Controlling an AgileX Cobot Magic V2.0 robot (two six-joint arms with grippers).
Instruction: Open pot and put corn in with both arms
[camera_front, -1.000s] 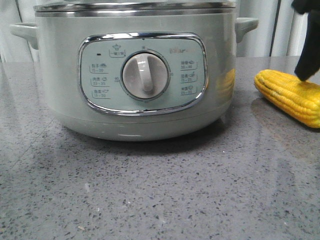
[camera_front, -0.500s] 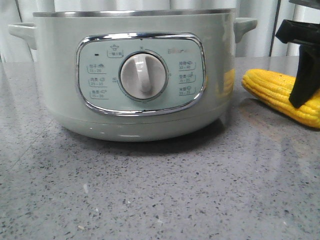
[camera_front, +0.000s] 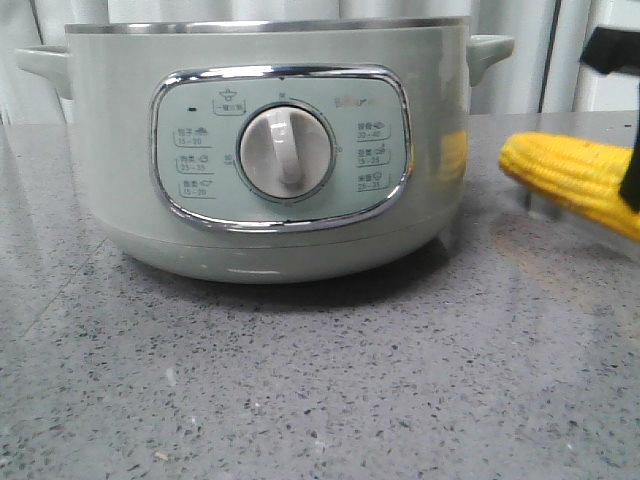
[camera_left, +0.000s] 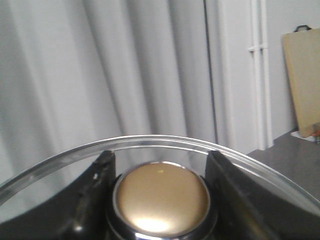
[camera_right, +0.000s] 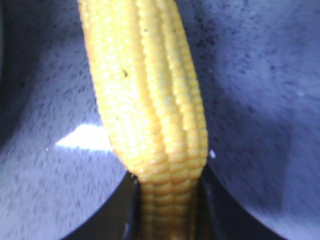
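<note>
Filling the left and centre of the front frame, the pot (camera_front: 270, 150) stands lidless on the grey speckled surface (camera_front: 300, 380); in the left wrist view the left pincer (camera_left: 161, 200) is pinched on the gold knob (camera_left: 161, 197) of the glass lid (camera_left: 150, 142). At the right edge the corn (camera_front: 570, 180) hangs just clear of the surface, clamped by the right pincer (camera_right: 167, 220).

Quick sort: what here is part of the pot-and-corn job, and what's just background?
Job:
- pot, open on top
- corn, held off the table by the right gripper
- glass lid, its gold knob held by the left gripper

Background:
- grey table
- curtains
- wooden board
</note>
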